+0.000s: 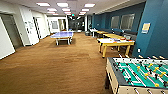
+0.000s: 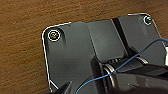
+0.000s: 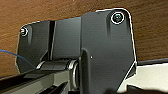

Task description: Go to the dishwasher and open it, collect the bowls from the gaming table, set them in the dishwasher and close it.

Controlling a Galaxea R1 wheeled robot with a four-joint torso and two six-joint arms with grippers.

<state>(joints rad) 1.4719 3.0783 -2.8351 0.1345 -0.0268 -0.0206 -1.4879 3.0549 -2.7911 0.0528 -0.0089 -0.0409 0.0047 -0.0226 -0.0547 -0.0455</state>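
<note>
The gaming table (image 1: 113,44), with a white top and yellow-wood sides and legs, stands at the right of the room against the blue wall, several metres ahead of me. On its top lie small orange spots (image 1: 122,38) that could be the bowls; they are too small to tell apart. The dishwasher is out of view. Both wrist views look down past the robot's dark plate onto brown carpet.
A green-field football table (image 1: 140,75) with rods stands close at my front right. A blue table-tennis table (image 1: 62,35) sits mid-room further on. More yellow-topped tables (image 1: 110,34) line the right wall. Open brown carpet (image 1: 57,65) stretches ahead and left. White walls and doors run along the left.
</note>
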